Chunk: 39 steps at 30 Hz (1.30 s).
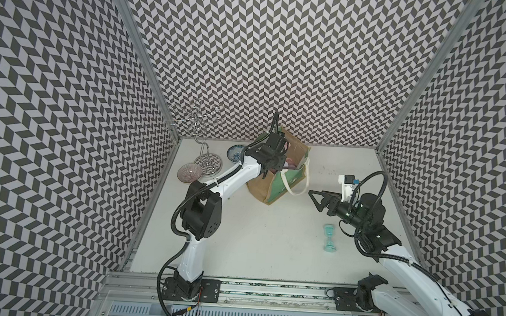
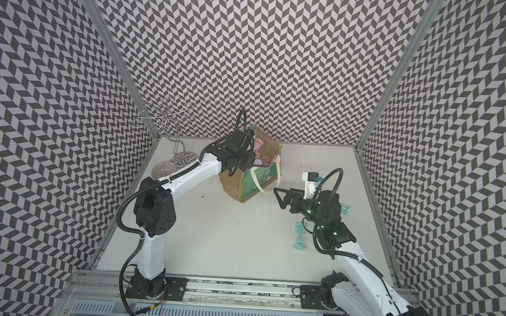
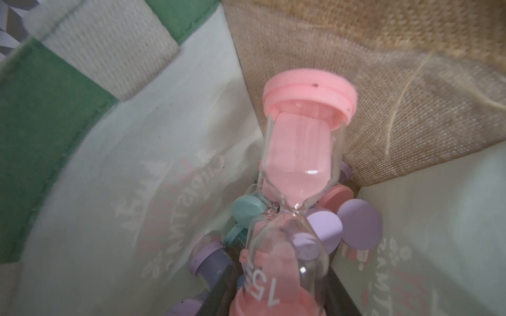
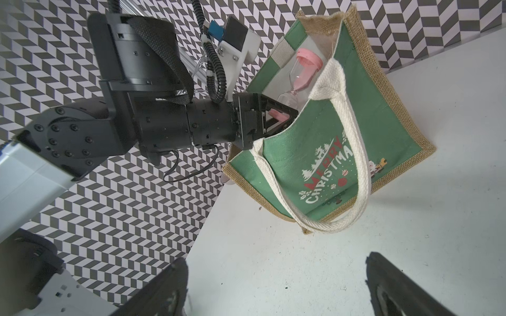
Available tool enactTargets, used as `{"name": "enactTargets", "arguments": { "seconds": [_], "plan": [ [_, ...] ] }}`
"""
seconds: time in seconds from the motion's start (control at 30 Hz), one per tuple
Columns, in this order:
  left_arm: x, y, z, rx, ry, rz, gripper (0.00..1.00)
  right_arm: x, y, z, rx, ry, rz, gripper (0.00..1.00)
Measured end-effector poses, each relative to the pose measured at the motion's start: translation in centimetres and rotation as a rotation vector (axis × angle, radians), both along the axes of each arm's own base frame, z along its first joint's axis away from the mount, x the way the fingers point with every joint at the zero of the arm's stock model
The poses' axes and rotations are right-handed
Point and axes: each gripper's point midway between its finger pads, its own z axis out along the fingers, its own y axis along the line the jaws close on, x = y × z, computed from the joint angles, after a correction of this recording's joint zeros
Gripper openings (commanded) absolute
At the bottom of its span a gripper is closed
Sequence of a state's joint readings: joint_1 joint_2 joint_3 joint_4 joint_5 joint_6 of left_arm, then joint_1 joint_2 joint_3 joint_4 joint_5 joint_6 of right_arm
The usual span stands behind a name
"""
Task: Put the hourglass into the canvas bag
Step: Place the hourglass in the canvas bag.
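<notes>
The canvas bag (image 1: pixel 289 183) (image 2: pixel 259 180) stands at the back of the table, tilted, its green "Merry Christmas" panel (image 4: pixel 342 164) facing my right arm. My left gripper (image 4: pixel 284 116) reaches in through the bag's mouth and is opening around the lower pink cap of a pink hourglass (image 3: pixel 298 153) (image 4: pixel 304 74), which stands upright inside. Beneath it lie several purple, teal and salmon hourglasses (image 3: pixel 358 224). A teal hourglass (image 1: pixel 329 238) (image 2: pixel 298 236) lies on the table by my right arm. My right gripper (image 1: pixel 314 201) (image 4: pixel 276 290) hovers open and empty just right of the bag's handle.
A wire stand (image 1: pixel 200 131), a pink glass bowl (image 1: pixel 189 173) and a blue patterned dish (image 1: pixel 236 153) sit at the back left beside my left arm. Another teal hourglass (image 2: pixel 345 209) peeks out behind my right arm. Patterned walls enclose the table on three sides.
</notes>
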State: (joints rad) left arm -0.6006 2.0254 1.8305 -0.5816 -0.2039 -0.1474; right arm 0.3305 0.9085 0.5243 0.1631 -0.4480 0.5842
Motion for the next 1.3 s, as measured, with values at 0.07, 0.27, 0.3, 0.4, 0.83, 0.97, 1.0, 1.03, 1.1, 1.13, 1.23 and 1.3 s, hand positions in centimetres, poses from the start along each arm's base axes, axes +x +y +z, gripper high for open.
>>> {"name": "enactTargets", "arguments": {
  "seconds": [0.07,0.27,0.3,0.4,0.83,0.97,1.0,1.03,1.1,1.13,1.23,1.3],
  "plan": [
    [0.0,0.0,-0.1,0.001,0.002,0.001,0.47,0.0,0.0,0.0,-0.001,0.001,-0.002,0.99],
    [-0.1,0.2,0.0,0.002,0.001,0.004,0.52,0.0,-0.1,-0.1,-0.004,0.004,-0.005,0.99],
    [-0.2,0.2,0.1,0.002,0.000,0.004,0.53,0.0,-0.1,-0.1,-0.004,0.005,-0.006,0.99],
    [-0.4,0.4,0.3,0.001,0.000,0.005,0.54,-0.1,-0.1,-0.1,-0.004,0.005,-0.006,0.99],
    [-2.8,2.2,3.2,-0.027,-0.021,0.022,0.60,-0.5,-0.8,-0.7,-0.053,0.050,-0.030,0.99],
    [-4.3,2.8,5.4,-0.073,-0.051,0.016,0.62,-0.6,-1.2,-0.9,-0.080,0.070,-0.044,0.99],
    [-4.6,2.9,6.1,-0.088,-0.062,0.013,0.62,-0.7,-1.2,-1.0,-0.085,0.076,-0.046,0.99],
    [-5.0,3.0,7.0,-0.106,-0.078,0.009,0.62,-0.8,-1.4,-1.0,-0.091,0.081,-0.051,0.99],
    [-5.6,3.0,8.7,-0.143,-0.107,-0.001,0.62,-0.9,-1.6,-1.2,-0.104,0.093,-0.060,0.99],
    [-5.8,2.9,9.5,-0.162,-0.122,-0.006,0.62,-1.0,-1.7,-1.2,-0.111,0.101,-0.065,0.99],
    [-6.9,2.5,11.4,-0.209,-0.164,-0.027,0.62,-1.1,-2.1,-1.3,-0.131,0.119,-0.079,0.99],
    [-8.2,1.9,12.0,-0.236,-0.178,-0.056,0.63,-1.3,-2.4,-1.3,-0.142,0.130,-0.092,0.99]
  ]
}}
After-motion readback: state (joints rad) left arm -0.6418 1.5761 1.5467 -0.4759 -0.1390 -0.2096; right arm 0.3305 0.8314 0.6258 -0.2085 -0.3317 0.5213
